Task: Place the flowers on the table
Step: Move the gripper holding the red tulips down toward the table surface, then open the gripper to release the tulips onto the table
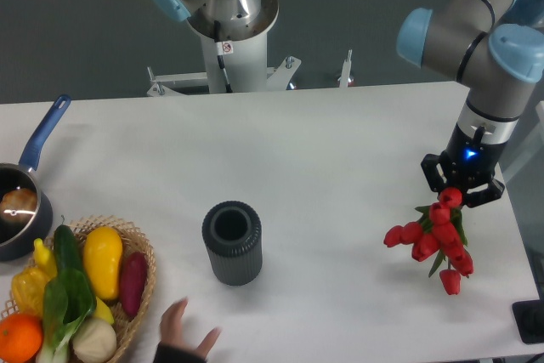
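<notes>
The flowers point(432, 242) are a small bunch of red tulip buds with green leaves, hanging at the right side of the white table point(323, 142). My gripper point(459, 197) is right above them and shut on the top of the bunch. The buds droop down and to the left, close over the tabletop; I cannot tell whether the lowest buds touch it. The stems are mostly hidden behind the buds and the gripper.
A dark ribbed cylinder point(232, 242) stands upright mid-table. A wicker basket point(127, 295) of vegetables sits at the front left, with a blue saucepan point(21, 201) behind it. A person's hand point(183, 337) reaches in at the front edge. The table's right edge is near the flowers.
</notes>
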Controlling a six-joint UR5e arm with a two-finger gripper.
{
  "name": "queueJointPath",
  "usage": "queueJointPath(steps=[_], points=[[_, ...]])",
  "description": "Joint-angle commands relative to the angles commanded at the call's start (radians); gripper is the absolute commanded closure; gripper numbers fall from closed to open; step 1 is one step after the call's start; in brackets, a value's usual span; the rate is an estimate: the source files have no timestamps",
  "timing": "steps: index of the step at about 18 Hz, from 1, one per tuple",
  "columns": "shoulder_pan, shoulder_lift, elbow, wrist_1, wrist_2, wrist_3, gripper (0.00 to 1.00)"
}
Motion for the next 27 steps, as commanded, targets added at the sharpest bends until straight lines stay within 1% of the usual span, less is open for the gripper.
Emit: queueJointPath(steps=[1, 4, 7, 8, 9, 10, 13, 14, 15, 16, 17, 18, 21, 23, 26, 27], points=[[-0.002, 0.0, -0.002, 0.002, 0.014, 0.012, 1.0], [-0.041, -0.014, -0.003, 0.002, 0.099, 0.032, 1.0], [-0.077, -0.017, -0.005, -0.018, 0.15, 0.031, 1.0], [-0.095, -0.009, -0.026, -0.029, 0.152, 0.02, 1.0], [-0.107, 0.003, -0.057, -0.026, 0.152, 0.02, 1.0], [-0.11, 0.03, -0.086, -0.029, 0.152, 0.02, 1.0], [-0.106, 0.113, -0.211, -0.025, 0.15, 0.026, 1.0], [-0.103, 0.13, -0.231, -0.026, 0.15, 0.029, 0.92], [-0.101, 0.141, -0.245, -0.026, 0.15, 0.031, 0.79], [-0.101, 0.143, -0.25, -0.023, 0.149, 0.031, 0.63], [-0.103, 0.143, -0.249, -0.023, 0.147, 0.031, 0.42], [-0.104, 0.143, -0.25, -0.02, 0.147, 0.028, 0.0], [-0.104, 0.14, -0.247, -0.012, 0.147, 0.034, 0.0], [-0.1, 0.127, -0.232, 0.03, 0.147, 0.028, 0.0], [-0.074, 0.106, -0.209, 0.052, 0.144, 0.032, 0.0], [-0.072, 0.085, -0.192, 0.054, 0.143, 0.032, 0.0]])
